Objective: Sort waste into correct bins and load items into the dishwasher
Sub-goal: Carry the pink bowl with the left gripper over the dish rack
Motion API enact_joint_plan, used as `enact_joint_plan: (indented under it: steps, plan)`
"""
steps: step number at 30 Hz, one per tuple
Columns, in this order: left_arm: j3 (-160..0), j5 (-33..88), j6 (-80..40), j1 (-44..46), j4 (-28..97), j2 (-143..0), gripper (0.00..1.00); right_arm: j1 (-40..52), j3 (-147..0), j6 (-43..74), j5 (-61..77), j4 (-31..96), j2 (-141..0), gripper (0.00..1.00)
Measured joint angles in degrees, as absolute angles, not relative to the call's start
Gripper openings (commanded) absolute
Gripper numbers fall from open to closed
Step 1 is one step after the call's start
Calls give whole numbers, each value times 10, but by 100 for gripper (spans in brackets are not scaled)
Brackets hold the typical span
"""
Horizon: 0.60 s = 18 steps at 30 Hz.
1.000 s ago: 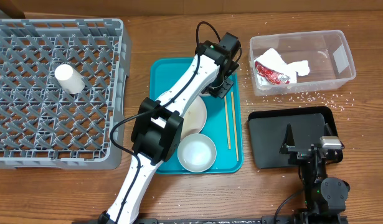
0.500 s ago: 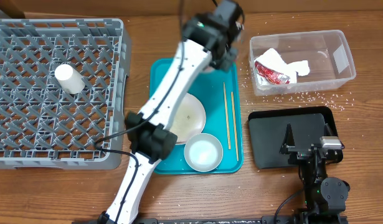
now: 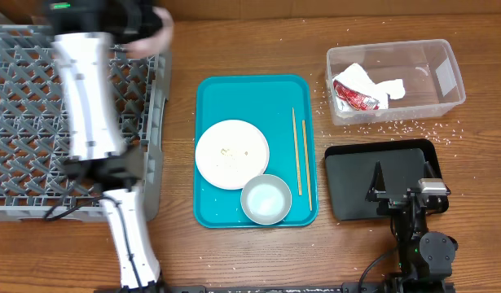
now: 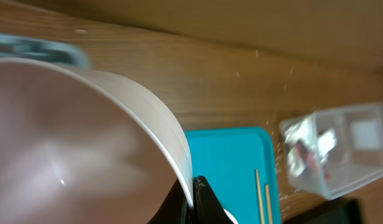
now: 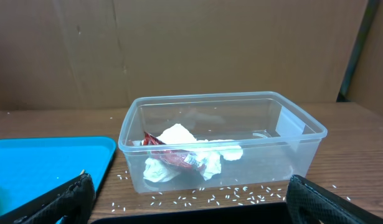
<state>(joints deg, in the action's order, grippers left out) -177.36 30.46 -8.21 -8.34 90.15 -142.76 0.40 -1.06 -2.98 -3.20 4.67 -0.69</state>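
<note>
Wood tabletop (image 3: 234, 41) w/ brown board wall (image 5: 179, 50) behind, rice grains (image 3: 397, 128) strewn nr clear tub (image 3: 450, 96). L tool (image 4: 192, 186) clamped on pale bowl (image 4: 85, 137) rim above rack (image 3: 22, 106) far corner; R tool (image 5: 191, 202) gapes wide, empty, by black tray (image 3: 356, 163).

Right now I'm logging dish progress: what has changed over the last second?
The left claw, shut on a pale bowl, carried it from over the teal tray leftward to above the grey rack. The plate, second bowl, chopsticks, waste tub and open right claw stayed put.
</note>
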Motion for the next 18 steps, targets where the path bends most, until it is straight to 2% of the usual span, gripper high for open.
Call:
enact_joint_plan:
  steps: [4,9,16,18]
  plan:
    - [-1727,411,-85,-212,886,-1428,4,4,-11,-30,-32,47,-7,100]
    - [-1639,533,-61,-322,854,-1428,4,4,-11,-30,-32,47,-7,100]
    - [-1493,693,-28,-410,736,-1428,4,4,-11,-30,-32,47,-7,100]
    - [-1438,767,-27,-429,641,-1428,4,4,-11,-30,-32,46,-7,100]
